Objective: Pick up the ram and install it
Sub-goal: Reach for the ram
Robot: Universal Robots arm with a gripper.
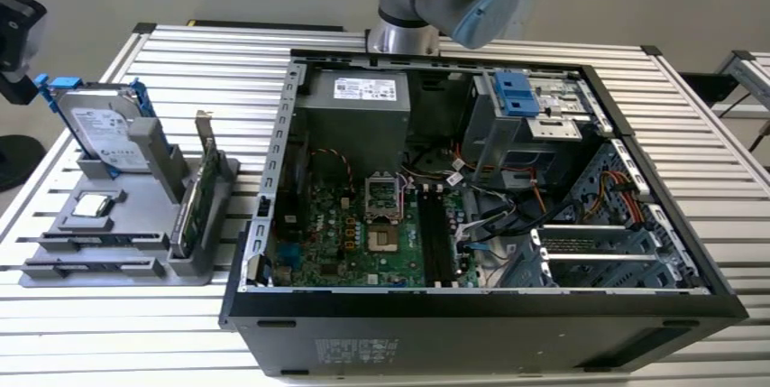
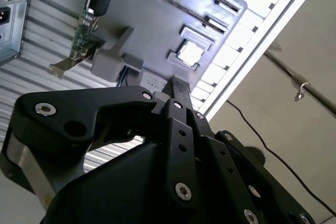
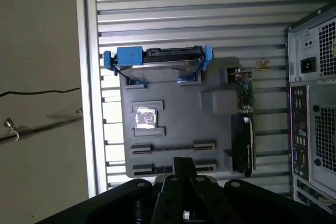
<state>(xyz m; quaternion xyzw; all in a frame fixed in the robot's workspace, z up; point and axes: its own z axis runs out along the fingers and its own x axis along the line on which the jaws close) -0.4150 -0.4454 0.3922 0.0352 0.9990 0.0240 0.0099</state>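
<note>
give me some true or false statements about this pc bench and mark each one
1. The hard drive stands upright in the grey holder. True.
2. The case is closed. False: its side is open and the motherboard shows.
3. The drive's rails are red. False: they are blue.
4. A green card stands in the holder beside the drive. True.
5. The holder sits inside the case. False: it rests on the table, at the exterior view's left of the case.
</note>
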